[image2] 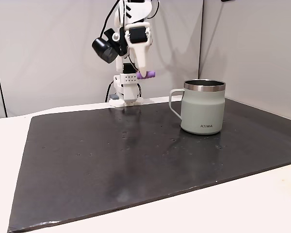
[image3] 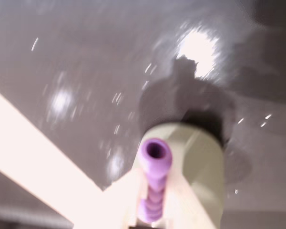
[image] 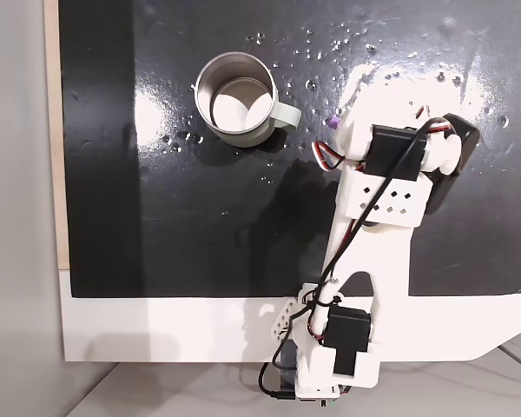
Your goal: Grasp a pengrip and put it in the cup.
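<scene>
One pengrip (image3: pixel 155 157), purple and ribbed, fills the nearest part of the wrist view, its hollow end toward the lens and its length pinched between the pale fingers (image3: pixel 200 176) of the hand, which is closed on it. Beyond it in that view lies the dark glossy mat (image3: pixel 86 71), blurred and speckled with bright reflections. One cup (image2: pixel 203 107) stands upright on the mat in the side-on fixed view, nearer the camera than the arm, its pale grey-green handle toward the left of that picture and its steel rim on top (a small printed word sits low on its side, too small to read surely). Farther back in the same view the single white arm rises from the far edge of the mat, and its hand (image2: pixel 144 73) hangs well above the surface with the purple tube sticking out sideways at the fingertips, left of the cup and clear of it. From above, the cup (image: pixel 236 100) shows its shiny inside with its handle pointing right in that picture, and the pengrip (image: pixel 332 122) is a small purple spot beside the white finger, just right of the handle and not over the cup's mouth. One white tabletop (image: pixel 156 330) carries the mat and the arm's base.
</scene>
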`<control>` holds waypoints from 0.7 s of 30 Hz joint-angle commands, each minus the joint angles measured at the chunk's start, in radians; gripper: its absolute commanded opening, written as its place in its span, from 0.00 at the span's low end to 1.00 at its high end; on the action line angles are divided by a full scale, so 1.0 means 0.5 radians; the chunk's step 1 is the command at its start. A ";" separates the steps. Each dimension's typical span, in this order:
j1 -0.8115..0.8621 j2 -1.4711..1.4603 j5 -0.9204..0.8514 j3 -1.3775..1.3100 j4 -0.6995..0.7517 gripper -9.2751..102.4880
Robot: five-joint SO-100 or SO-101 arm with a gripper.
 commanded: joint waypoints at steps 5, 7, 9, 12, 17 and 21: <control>-0.337 -0.107 -0.058 -0.543 0.028 0.08; -0.402 -0.233 -0.061 -0.736 0.028 0.08; -0.457 -0.365 -0.083 -0.945 0.028 0.08; -0.537 -0.472 -0.138 -1.095 -0.015 0.08; -0.638 -0.565 -0.166 -1.197 -0.055 0.08; -0.712 -0.589 -0.175 -1.209 -0.080 0.08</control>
